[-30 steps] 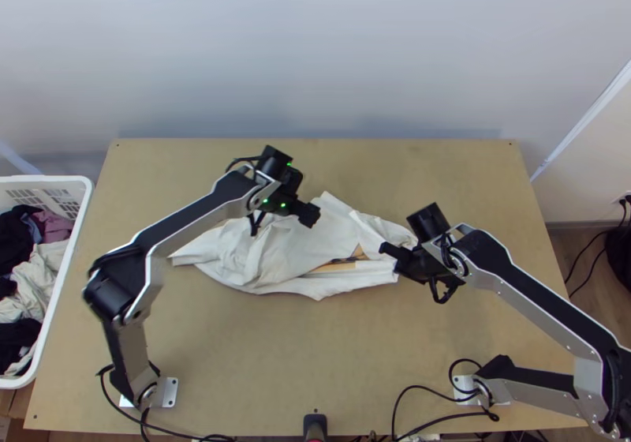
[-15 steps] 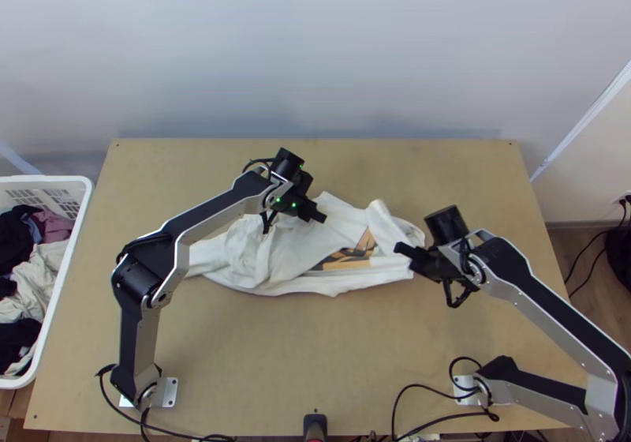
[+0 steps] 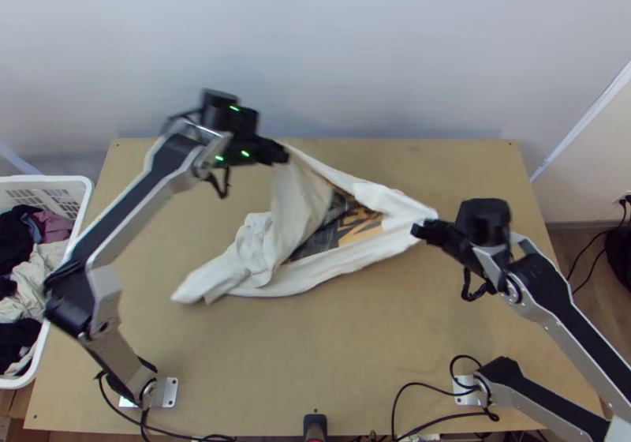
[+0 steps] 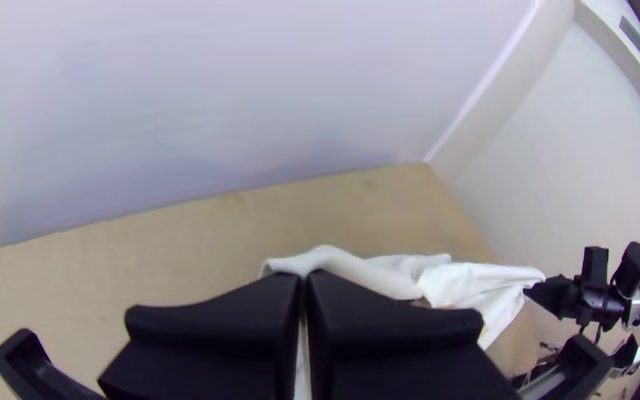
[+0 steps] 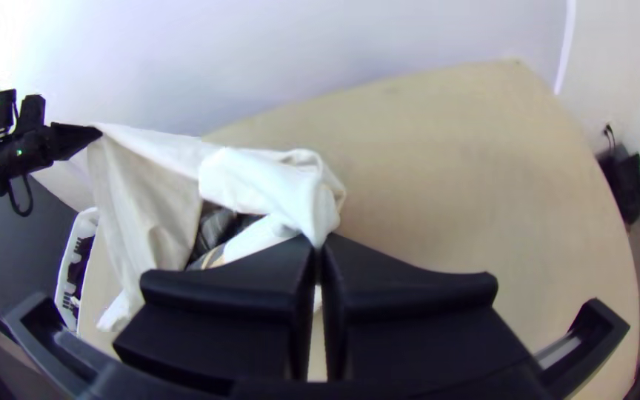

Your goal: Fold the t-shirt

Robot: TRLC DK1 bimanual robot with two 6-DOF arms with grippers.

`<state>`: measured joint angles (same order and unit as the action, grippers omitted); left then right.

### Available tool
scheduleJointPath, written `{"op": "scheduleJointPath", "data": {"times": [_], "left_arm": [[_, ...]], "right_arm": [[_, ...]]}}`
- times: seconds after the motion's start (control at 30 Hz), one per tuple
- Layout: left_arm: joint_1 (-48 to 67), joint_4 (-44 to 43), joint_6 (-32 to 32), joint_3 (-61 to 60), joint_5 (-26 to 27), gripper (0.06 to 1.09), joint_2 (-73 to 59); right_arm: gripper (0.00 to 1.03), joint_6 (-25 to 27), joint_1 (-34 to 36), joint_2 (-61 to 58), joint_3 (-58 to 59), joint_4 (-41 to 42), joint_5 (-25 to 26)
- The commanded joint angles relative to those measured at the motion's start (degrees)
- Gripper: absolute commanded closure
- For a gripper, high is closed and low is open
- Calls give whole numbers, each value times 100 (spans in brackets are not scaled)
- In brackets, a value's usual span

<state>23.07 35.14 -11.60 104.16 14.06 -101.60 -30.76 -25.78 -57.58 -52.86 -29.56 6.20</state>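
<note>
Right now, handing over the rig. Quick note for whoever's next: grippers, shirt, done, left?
Left gripper: shut on the white t-shirt, over the table's far side, left of the middle.
Right gripper: shut on another part of it, right of the middle.
Shirt: edge drawn out between the grippers, the rest bunched and sloping down to the table, toward its left; dark and orange print partly visible.
Done: gripped at two places.
Left: spread it flat, straighten the bunched part, then all the folds; none made that I can see.
</note>
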Motion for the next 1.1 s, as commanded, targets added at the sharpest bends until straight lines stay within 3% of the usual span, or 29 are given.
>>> {"op": "scheduleJointPath", "data": {"times": [0.0, 0.3, 0.7, 0.83, 1.07], "left_arm": [[-312, 195, -115, 122, -35, 105, 431], [-1103, 626, -115, 562, -62, 105, 1231], [-1454, 626, -89, 2091, -492, 105, 1239], [-1481, 389, -36, 2258, -765, 105, 1389], [-1604, 389, 17, 2117, -862, 105, 2048]], "right_arm": [[100, 695, 143, 212, -181, 311, 207], [100, 870, 978, -596, -1552, 355, 198], [100, 1371, 1339, -1836, -3617, 1901, 215], [100, 1661, 1339, -1827, -3986, 2728, 215], [100, 1670, 1260, -1106, -4602, 2930, 180]]}}
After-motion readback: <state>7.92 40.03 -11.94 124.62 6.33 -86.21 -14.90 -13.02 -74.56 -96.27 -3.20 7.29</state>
